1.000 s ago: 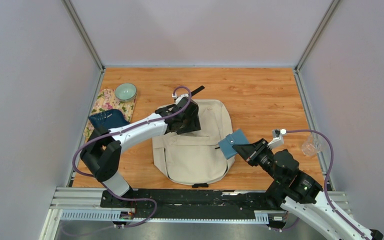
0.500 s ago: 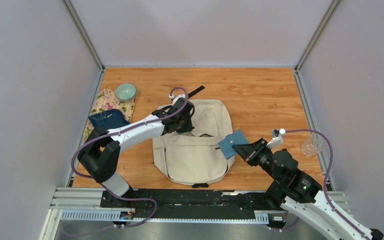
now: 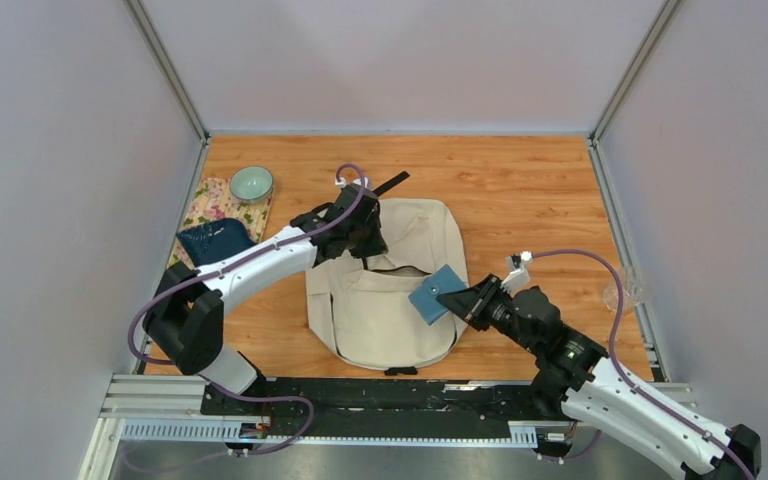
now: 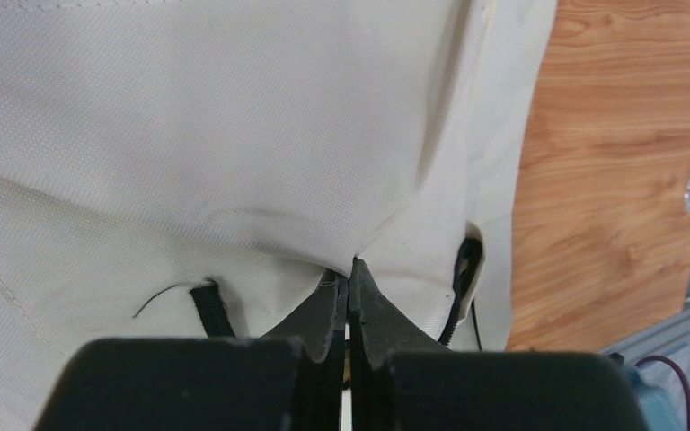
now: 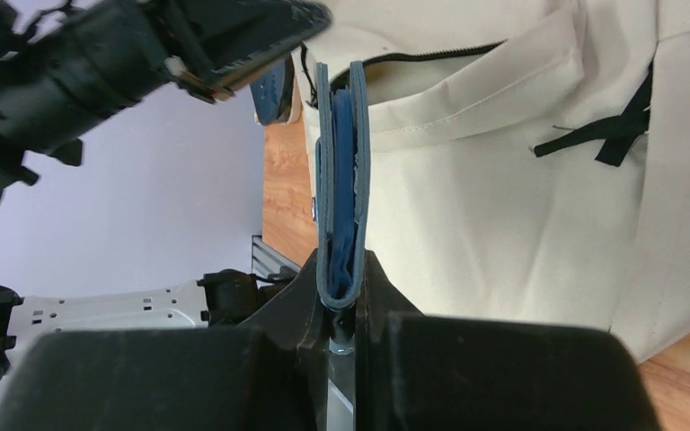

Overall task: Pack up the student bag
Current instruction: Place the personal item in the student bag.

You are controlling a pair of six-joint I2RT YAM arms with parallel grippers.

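The cream student bag (image 3: 385,300) lies flat mid-table, its top toward the far side. My left gripper (image 3: 365,240) is shut on a pinch of the bag's fabric just above the pocket mouth (image 3: 392,268). In the left wrist view the cloth (image 4: 234,135) peaks into the shut tips of the left gripper (image 4: 350,269). My right gripper (image 3: 468,300) is shut on a small blue wallet (image 3: 435,293), held over the bag's right side. In the right wrist view the wallet (image 5: 341,171) stands on edge in the right gripper (image 5: 341,269), pointing at the zipped pocket opening (image 5: 413,58).
A green bowl (image 3: 251,183) and a dark blue item (image 3: 215,240) rest on a floral cloth (image 3: 203,208) at the left edge. A clear glass (image 3: 623,293) stands at the right edge. A black strap (image 3: 390,183) sticks out beyond the bag's top.
My left gripper has shut on the bag's fabric and lifted it slightly. My right gripper has carried the wallet leftward, over the bag.
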